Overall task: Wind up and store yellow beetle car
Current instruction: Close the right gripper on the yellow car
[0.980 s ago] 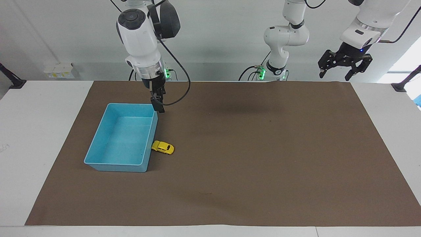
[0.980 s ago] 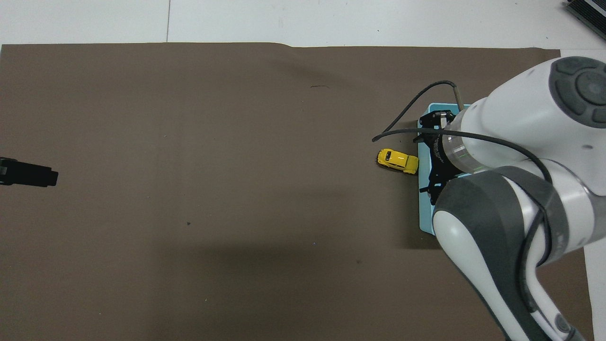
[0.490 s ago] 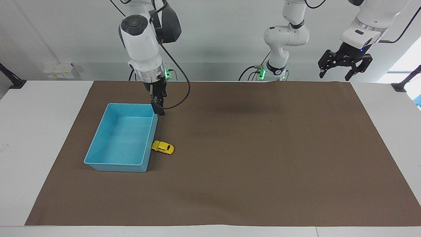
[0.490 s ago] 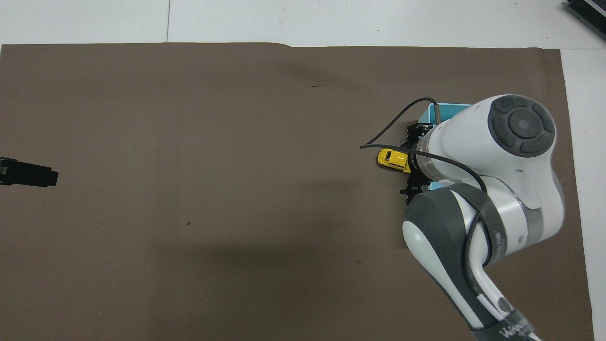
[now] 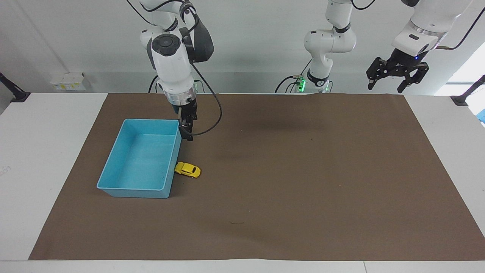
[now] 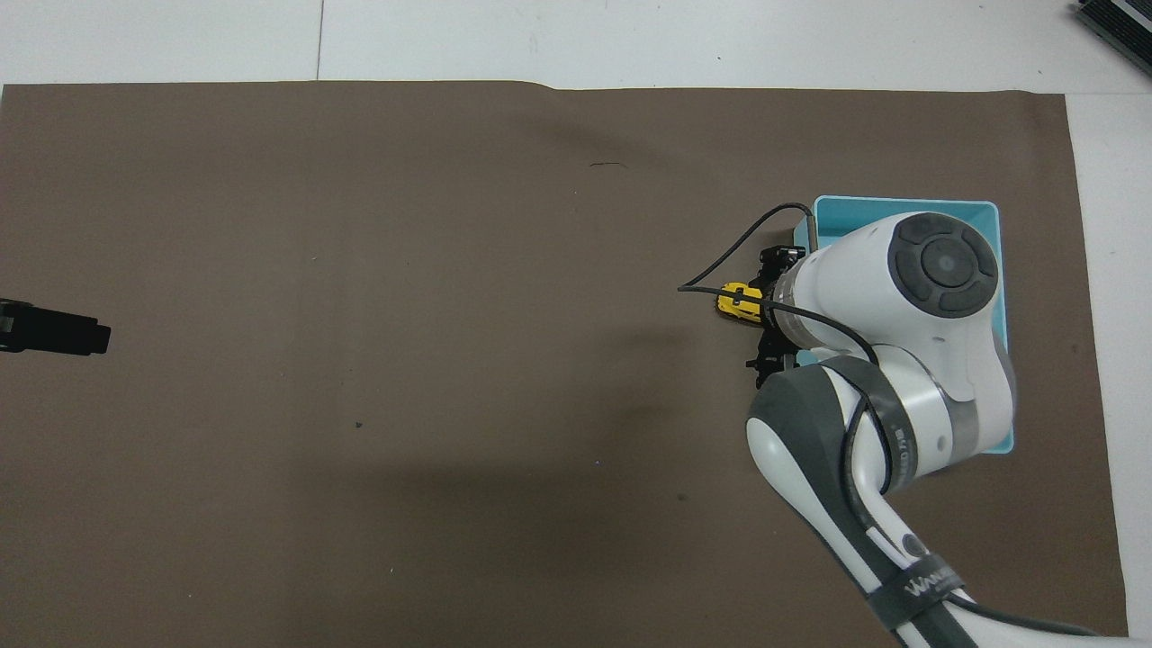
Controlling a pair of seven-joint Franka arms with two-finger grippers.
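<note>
The little yellow car [image 5: 187, 170] sits on the brown mat [image 5: 303, 170]. It is right against the side of the blue box [image 5: 113, 167], on the side that faces the left arm's end of the table. The box has nothing in it, so the car is not put away yet.

The right claw [image 5: 187, 131] hangs in the air over the mat, by the box corner closest to the robots. From above it seems to cover part of the car, but the view from across the table shows it is up high and not touching it. The car is not in this claw. This claw is open.

The left claw [image 5: 398, 77] waits high up at its own end of the table, spread open and holding nothing.

I think the job now is to go down and pick up the car. To do it well, the right claw should get right over the middle of the car first, then come straight down slowly. The box wall is very close, so the claw could bump it. It may help to pinch the car by its two long sides. It should squeeze gently, because the tiny car could roll away.
</note>
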